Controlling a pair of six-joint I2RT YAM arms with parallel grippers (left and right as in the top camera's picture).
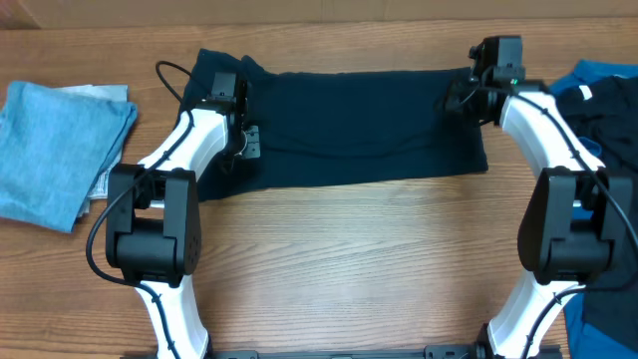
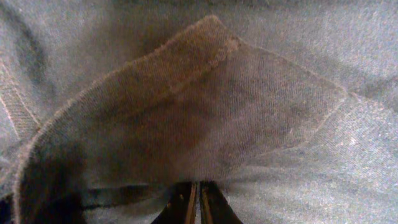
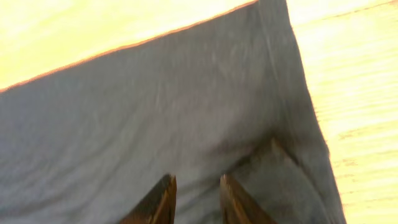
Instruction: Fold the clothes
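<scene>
At upper centre, left tool [image 2: 199, 186] seemingly clenches navy garment [image 1: 359, 120]; right tool [image 3: 197, 182] hangs released. Keep edges level.

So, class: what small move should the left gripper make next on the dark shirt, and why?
Probably open the left gripper and let go. It is shut on a raised flap of the shirt, while the right gripper stands open above the cloth, and the shirt lies flat in a band across the table.
</scene>
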